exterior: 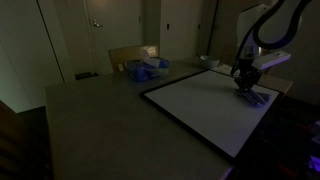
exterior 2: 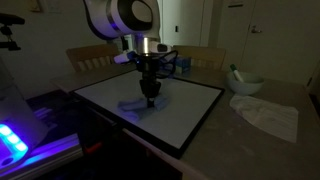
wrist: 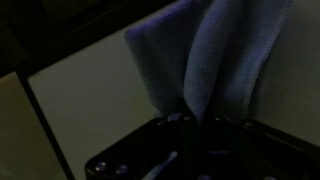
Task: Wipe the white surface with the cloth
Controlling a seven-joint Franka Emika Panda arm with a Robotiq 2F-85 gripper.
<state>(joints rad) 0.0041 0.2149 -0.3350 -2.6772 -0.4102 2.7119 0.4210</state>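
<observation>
A: On the white surface [exterior: 195, 110], inside its dark border, we see the gripper [exterior: 246, 86] pointing down at a slight tilt, tips at the cloth [exterior: 256, 97].
B: Agreed. In both ext. views the cloth lies rumpled on the board, right under the tips.
A: Fingers?
B: In the wrist view we see them clenched on a fold of the bluish-grey fabric, bunched btw them.
A: Anything else?
B: Blue-and-white box [exterior: 147, 68] at the far end of the tabletop [exterior: 90, 120], well apart from the cloth. Also a white rag [exterior 2: 265, 115] and a bowl [exterior 2: 245, 82] beside the board.
</observation>
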